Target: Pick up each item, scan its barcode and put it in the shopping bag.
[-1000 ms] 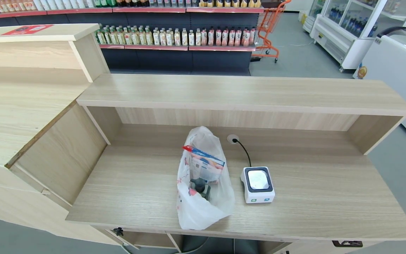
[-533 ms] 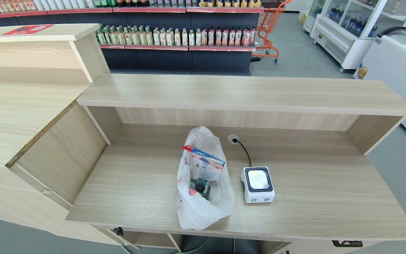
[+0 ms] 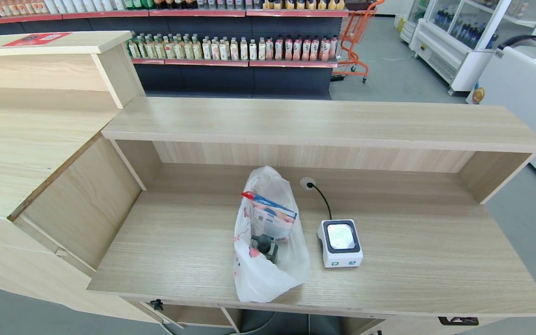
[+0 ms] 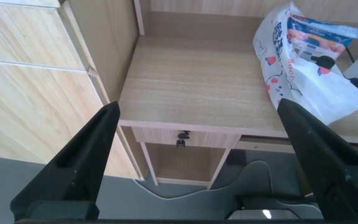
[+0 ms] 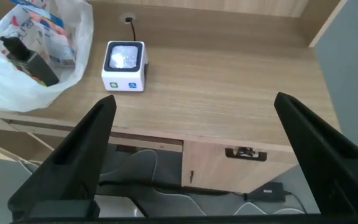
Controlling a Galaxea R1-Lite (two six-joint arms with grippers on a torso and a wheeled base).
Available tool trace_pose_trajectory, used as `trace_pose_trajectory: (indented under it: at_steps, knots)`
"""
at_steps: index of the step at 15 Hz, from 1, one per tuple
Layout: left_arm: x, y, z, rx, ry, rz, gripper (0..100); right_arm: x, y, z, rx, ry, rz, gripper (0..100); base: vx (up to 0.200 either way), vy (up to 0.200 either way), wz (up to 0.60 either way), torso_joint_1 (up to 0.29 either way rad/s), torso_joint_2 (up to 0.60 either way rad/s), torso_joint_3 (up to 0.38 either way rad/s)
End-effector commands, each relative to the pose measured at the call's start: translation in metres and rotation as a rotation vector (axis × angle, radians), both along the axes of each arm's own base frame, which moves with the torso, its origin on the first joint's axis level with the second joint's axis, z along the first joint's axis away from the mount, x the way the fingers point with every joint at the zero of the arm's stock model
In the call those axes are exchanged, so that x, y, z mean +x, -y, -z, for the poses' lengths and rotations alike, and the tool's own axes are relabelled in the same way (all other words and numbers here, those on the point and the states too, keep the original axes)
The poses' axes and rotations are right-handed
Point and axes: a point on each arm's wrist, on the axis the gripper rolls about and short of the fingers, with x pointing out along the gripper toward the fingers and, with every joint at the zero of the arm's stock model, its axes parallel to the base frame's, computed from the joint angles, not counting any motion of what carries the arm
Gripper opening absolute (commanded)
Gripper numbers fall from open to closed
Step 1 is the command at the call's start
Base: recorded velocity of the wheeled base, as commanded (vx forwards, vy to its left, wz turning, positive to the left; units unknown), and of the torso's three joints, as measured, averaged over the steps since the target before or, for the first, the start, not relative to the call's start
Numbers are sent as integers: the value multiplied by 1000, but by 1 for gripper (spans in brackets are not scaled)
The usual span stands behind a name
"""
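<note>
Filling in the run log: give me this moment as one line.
shopping bag: on counter, packet and dark item inside | scanner: right of bag | left gripper: open, empty | right gripper: open, empty

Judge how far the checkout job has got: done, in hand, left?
Done: a printed packet and a dark item sit inside the shopping bag beside the scanner. In hand: nothing; left pincer and right pincer are open, empty. Left: probably nothing; the counter holds just bag and scanner.

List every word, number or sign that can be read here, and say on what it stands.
None can be read.
Packet in the shopping bag: print too small.
Scanner: two small icons, unreadable.
Red sign on the tall counter: blurred.
Shelf bottles: labels too small.
</note>
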Motion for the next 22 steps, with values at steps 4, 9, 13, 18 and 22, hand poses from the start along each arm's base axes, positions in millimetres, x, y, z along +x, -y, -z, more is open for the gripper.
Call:
trace_pose_trajectory:
  at_steps: [4,9,13,18,22]
  knots:
    - [0,0,0,24,-1,1,100,0,0,0,14,-4,1,100,0,-150,0,4,3,2]
    - [0,0,0,24,-1,1,100,0,0,0,10,-4,1,100,0,-200,0,7,0,2]
    - [1,0,0,18,-9,1,100,0,0,0,11,-4,1,100,100,-50,0,1,4,2]
    - [0,0,0,15,-1,-1,100,0,0,0,11,-6,1,100,160,0,0,3,-1,-1]
    - [0,0,0,13,-1,-1,100,0,0,0,5,-9,-1,0,0,0,0,0,0,0]
